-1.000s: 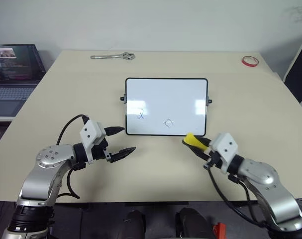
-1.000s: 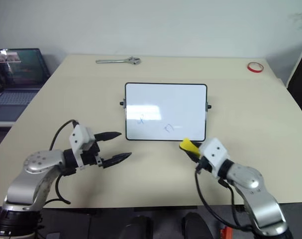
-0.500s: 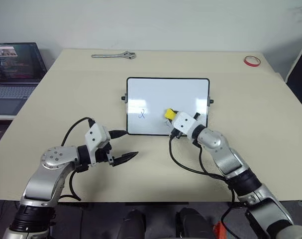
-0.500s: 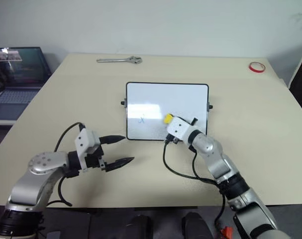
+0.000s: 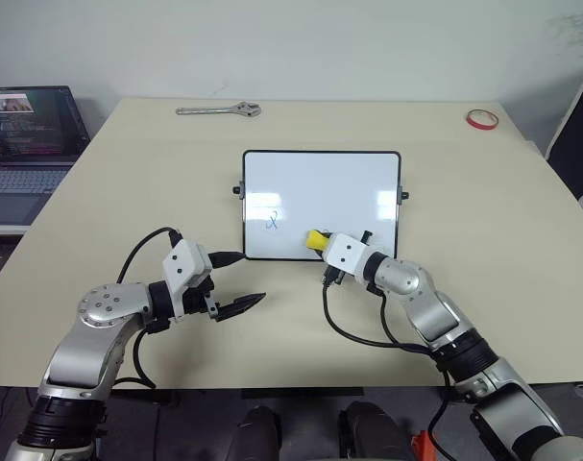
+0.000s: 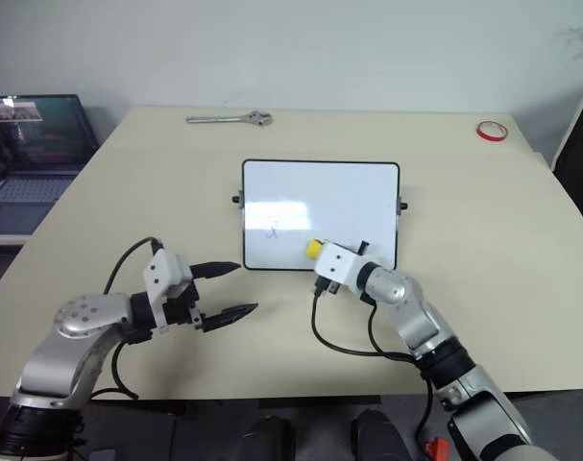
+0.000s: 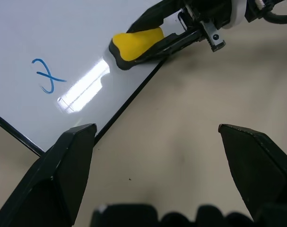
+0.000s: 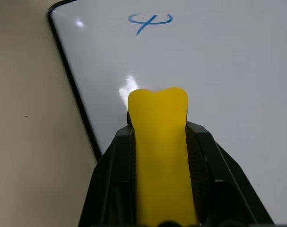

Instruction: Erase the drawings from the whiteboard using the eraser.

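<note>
1. The right gripper (image 5: 317,240) was clamped on the yellow eraser (image 8: 160,142), which rested on the whiteboard (image 5: 322,182) near its front edge.
2. A blue drawing (image 5: 272,222) lay on the board, left of the eraser.
3. The left gripper (image 5: 241,279) hovered with fingers spread wide, empty, just off the board's front-left corner.

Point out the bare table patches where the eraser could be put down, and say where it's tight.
Free: the table between the whiteboard and the red tape ring, and the stretch between the wrench and the whiteboard's far edge. Crowded: the near edge, where the right gripper holds the eraser and the open left gripper hovers.
</note>
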